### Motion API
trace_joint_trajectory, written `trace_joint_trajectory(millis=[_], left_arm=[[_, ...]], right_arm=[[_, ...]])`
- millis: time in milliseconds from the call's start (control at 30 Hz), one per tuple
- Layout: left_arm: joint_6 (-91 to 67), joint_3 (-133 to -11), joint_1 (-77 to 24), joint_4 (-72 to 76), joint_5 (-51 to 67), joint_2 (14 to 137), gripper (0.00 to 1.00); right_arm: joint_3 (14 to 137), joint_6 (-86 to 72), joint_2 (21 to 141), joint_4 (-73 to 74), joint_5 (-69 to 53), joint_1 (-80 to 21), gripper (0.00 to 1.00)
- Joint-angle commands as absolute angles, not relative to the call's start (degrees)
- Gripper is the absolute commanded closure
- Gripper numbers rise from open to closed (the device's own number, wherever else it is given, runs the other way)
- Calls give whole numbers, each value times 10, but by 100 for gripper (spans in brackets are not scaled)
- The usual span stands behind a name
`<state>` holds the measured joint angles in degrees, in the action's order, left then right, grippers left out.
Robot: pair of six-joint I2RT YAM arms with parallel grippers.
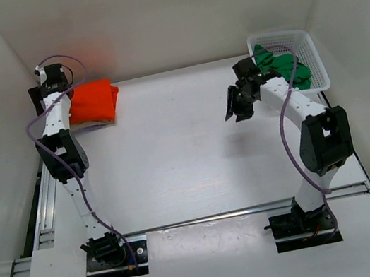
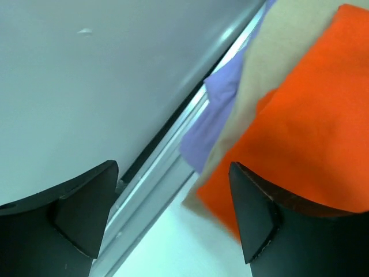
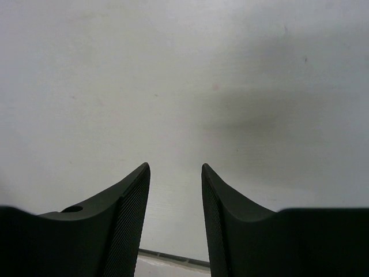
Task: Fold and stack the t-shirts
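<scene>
Cloth should be soft and floppy: pinch the green t-shirt (image 1: 287,67) by a top fold in the mesh basket (image 1: 319,70). Left tool (image 2: 173,168) and right tool (image 3: 174,169) are spread apart, holding nothing

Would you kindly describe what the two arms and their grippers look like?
The left arm and the right arm are alike: white links, black joint housings, and a purple cable looping alongside each. The left gripper has smooth black wedge-shaped fingers; the right gripper has black tapered fingers with finely ribbed inner faces.
</scene>
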<state>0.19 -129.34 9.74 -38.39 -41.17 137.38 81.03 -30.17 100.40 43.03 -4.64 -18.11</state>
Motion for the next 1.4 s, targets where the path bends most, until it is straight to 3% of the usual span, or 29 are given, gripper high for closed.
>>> trace_joint_trajectory(millis=[0, 200, 333, 500, 567, 600, 833, 967, 1033, 1100, 1167, 1200, 1233, 1367], left_arm=[[0, -1232, 70, -373, -403, 1234, 11], [0, -1063, 26, -378, -269, 1070, 8], [0, -1059, 25, -451, -147, 1003, 5], [0, -1047, 80, -513, 36, 948, 6], [0, -1021, 86, -507, 42, 923, 6], [0, -1020, 86, -507, 42, 918, 0], [0, -1048, 86, -494, 29, 923, 0], [0, -1074, 81, -517, -22, 947, 0], [0, -1082, 81, -524, -46, 961, 0], [0, -1102, 81, -529, -62, 970, 0], [0, -1116, 81, -534, -77, 985, 0], [0, -1129, 81, -534, -85, 992, 0], [0, -1135, 81, -534, -92, 992, 0], [0, -1147, 81, -534, -71, 987, 0]], right_arm=[[888, -272, 964, 448, -35, -173, 52], [997, -266, 970, 454, -35, -103, 48], [1055, -300, 1028, 454, -9, -20, 45], [1214, -354, 1159, 438, 50, 35, 43], [1250, -405, 1227, 425, 70, 54, 40], [1261, -425, 1245, 406, 80, 61, 40], [1291, -553, 1387, 319, 155, 80, 27], [1329, -640, 1432, 319, 193, 75, 26], [1288, -669, 1426, 299, 215, 75, 29], [1279, -661, 1440, 270, 199, 75, 43], [1319, -656, 1457, 284, 191, 75, 68], [1319, -656, 1457, 289, 186, 75, 94], [1319, -656, 1451, 289, 185, 75, 100], [1258, -579, 1343, 237, 193, 57, 100]])
